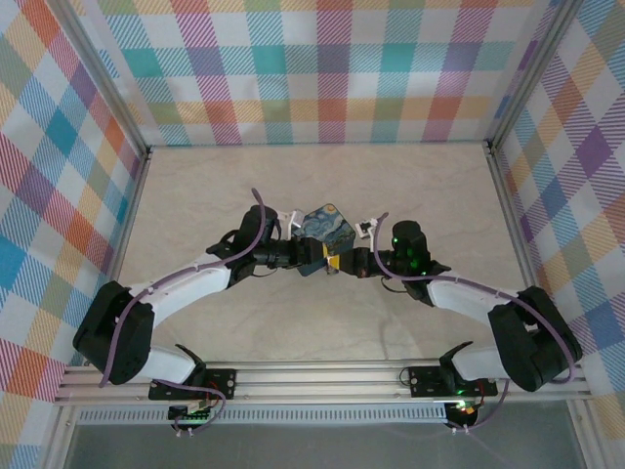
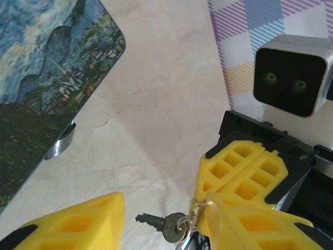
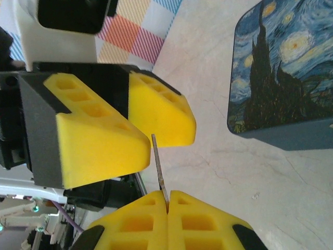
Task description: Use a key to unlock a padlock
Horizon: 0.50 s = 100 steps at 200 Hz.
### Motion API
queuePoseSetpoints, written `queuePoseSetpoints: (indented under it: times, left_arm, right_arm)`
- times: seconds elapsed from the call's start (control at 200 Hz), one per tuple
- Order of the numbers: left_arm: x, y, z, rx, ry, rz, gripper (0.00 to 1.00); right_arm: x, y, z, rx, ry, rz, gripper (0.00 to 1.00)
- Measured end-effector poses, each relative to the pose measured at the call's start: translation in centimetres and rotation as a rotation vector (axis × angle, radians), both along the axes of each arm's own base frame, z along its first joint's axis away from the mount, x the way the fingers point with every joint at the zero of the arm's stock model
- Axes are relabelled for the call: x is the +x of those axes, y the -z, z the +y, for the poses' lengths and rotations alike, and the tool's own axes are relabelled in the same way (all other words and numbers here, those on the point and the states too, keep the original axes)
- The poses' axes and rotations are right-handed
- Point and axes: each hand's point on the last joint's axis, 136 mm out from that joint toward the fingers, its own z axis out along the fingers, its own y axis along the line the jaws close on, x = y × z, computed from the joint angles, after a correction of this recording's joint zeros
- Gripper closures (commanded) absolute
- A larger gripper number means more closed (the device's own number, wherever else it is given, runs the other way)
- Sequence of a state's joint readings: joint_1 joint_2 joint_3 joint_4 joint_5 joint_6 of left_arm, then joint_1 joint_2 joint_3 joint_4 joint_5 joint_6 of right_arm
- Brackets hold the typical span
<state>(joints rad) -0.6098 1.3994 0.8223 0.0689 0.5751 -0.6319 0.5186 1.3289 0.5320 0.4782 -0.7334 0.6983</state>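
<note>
**Key (image 2: 165,226) pinched in the right jaws, left jaws apart around it**

Right jaws are pressed fully together, their yellow pads (image 3: 203,224) meeting tip to tip, and the key is clamped between them. From the right wrist it shows edge-on, a thin silvery strip rising out of the seam between the pads. From the left wrist its flat side shows. A round head carries a small ring (image 2: 183,225) right at the tips of the right jaws, and a dark toothed blade points away from them.

Left jaws stand apart, facing the right jaws head-on, and grip nothing. The blade lies in the gap between their two yellow pads. Whether it brushes either pad I cannot tell.

Both pairs of jaws meet just on the near side of the tin (image 1: 326,226), a rectangular box with rounded corners and a blue and yellow swirling night-sky picture on its lid. The key is held beside the tin's near corner, apart from the tin. The tin lies flat on the pale, marble-like counter (image 2: 166,94), turned cornerwise to the arms. The left arm (image 1: 186,288) reaches in from the tin's near left, the right arm (image 1: 469,293) from its near right. Beyond the tin the counter runs to checked walls (image 1: 332,68) in many colours.
</note>
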Motion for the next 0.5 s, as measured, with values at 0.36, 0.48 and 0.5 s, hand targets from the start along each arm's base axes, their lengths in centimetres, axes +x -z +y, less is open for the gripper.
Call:
queuePoseSetpoints:
  times: [0.36, 0.48, 0.5]
  left_arm:
    - [-0.8, 1.0, -0.7, -0.003, 0.080, 0.013, 0.71]
    - [-0.8, 1.4, -0.8, -0.004, 0.089, 0.023, 0.78]
    - [-0.9, 1.3, -0.8, -0.006, 0.091, 0.023, 0.78]
  right_arm:
    - [-1.6, 1.5, -0.2, -0.055, -0.075, 0.038, 0.95]
    - [-1.8, 1.5, -0.2, -0.051, -0.086, 0.040, 0.95]
    - [-1.8, 1.5, -0.2, -0.051, -0.087, 0.041, 0.95]
